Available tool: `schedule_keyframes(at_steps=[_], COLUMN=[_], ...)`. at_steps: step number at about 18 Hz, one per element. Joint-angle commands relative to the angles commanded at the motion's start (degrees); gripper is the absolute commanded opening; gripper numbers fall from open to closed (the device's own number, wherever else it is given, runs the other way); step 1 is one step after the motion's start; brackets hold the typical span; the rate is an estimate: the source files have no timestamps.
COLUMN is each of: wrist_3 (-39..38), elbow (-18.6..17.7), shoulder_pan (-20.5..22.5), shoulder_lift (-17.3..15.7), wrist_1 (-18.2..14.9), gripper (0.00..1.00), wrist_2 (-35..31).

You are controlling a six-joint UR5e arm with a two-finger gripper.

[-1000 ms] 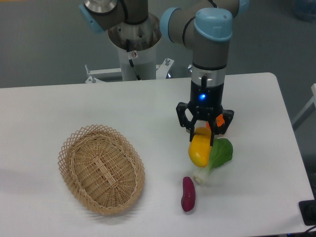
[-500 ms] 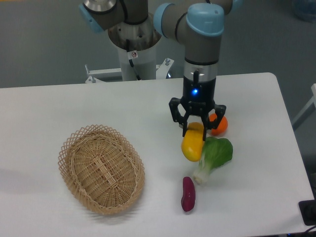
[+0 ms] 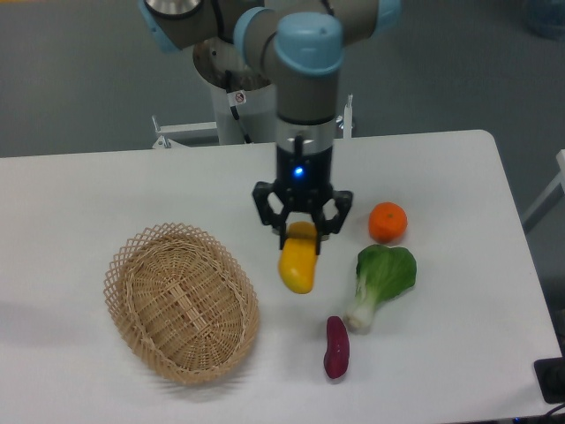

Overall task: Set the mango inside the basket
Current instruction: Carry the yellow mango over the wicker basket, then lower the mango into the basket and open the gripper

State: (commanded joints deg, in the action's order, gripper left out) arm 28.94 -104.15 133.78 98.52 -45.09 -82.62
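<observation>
Leftward the gripper (image 3: 302, 231) has been carried, clamped on the mango's (image 3: 297, 262) top end, clear of the bok choy (image 3: 381, 278) and now near the basket (image 3: 141, 256). Only the tip appears pinched, so a swing could shake it loose short of the rim.

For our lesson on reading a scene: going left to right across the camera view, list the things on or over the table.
basket → mango, held in the gripper → sweet potato → bok choy → orange

arm (image 3: 305, 97): grey tubes, light-blue joint caps | wrist: lit blue LED | claw (image 3: 302, 231): black, 2 fingers
</observation>
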Motion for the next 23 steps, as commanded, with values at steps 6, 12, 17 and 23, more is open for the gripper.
schedule_keyframes(at_steps=[6,12,17,23], wrist_3=[-5.8,-5.4,-5.1,-2.9], elbow=[1.4,0.9,0.6,-0.5], shoulder_pan=[-8.7,-12.8,-15.6,-17.8], shoulder_lift=[6.2,9.3,11.3,12.3], wrist_1=[1.5,1.9,1.7,1.5], gripper=[0.48,0.48,0.49,0.49], wrist_2=[-4.0,-4.2,-4.2,-4.9])
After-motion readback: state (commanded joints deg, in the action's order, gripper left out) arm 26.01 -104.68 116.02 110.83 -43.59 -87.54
